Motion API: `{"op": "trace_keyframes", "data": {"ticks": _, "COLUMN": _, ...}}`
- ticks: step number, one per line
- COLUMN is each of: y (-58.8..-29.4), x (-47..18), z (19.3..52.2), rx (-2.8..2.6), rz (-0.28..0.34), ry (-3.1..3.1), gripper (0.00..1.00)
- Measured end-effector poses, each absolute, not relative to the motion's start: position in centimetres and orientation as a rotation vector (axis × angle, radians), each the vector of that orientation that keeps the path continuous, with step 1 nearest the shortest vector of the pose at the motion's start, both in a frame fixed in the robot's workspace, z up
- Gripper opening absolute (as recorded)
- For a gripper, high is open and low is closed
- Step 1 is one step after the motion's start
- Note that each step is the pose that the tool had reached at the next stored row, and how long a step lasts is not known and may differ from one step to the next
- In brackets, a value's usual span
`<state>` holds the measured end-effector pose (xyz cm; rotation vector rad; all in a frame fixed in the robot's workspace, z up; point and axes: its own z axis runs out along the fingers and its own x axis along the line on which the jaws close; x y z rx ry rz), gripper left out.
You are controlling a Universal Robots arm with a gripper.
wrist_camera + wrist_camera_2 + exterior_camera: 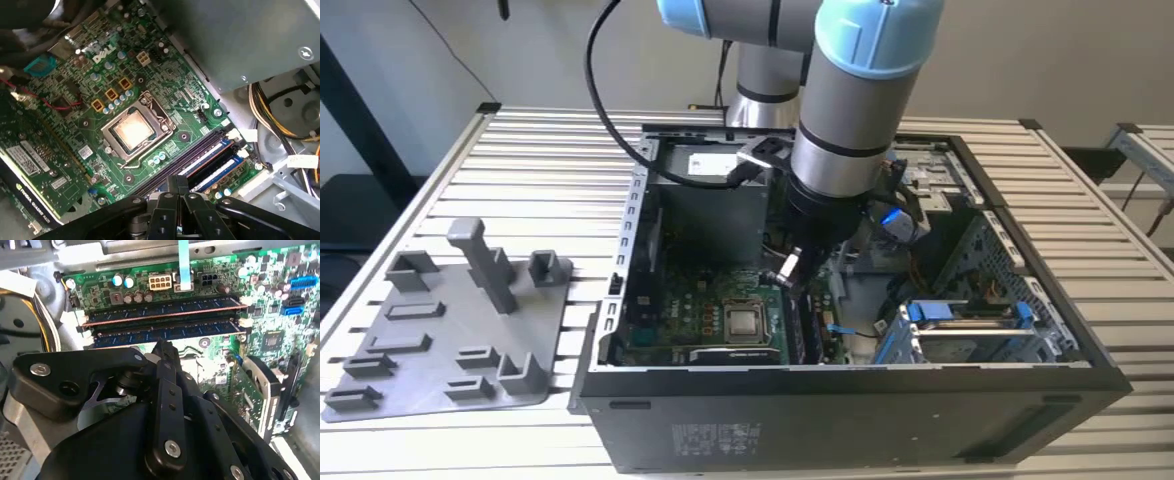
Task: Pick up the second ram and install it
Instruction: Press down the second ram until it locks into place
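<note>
Inside the black computer case (854,410) my gripper (790,270) hangs low over the green motherboard (75,100). Two long dark memory sticks lie side by side in their slots between white latches. The second ram (165,333) is the stick closer to my gripper (162,346); the other stick (160,310) lies just beyond it. My fingers look pressed together with nothing between them, their tips right at the second ram's long edge. In the first wrist view my gripper (177,182) stands over the slots' (210,162) end.
A processor socket (135,130) sits beside the slots and a graphics card (30,165) lies past it. Yellow and black cables (280,115) run near the power supply (707,175). A grey tray (440,340) with posts lies outside the case, on the exterior view's left.
</note>
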<state>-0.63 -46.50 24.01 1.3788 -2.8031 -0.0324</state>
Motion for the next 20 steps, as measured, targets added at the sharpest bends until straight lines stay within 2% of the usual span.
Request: {"op": "trace_keyframes", "data": {"ticks": 20, "y": -46.50, "x": -0.64, "z": 23.97, "rx": 1.822, "rz": -0.028, "ry": -2.535, "gripper": 0.11}}
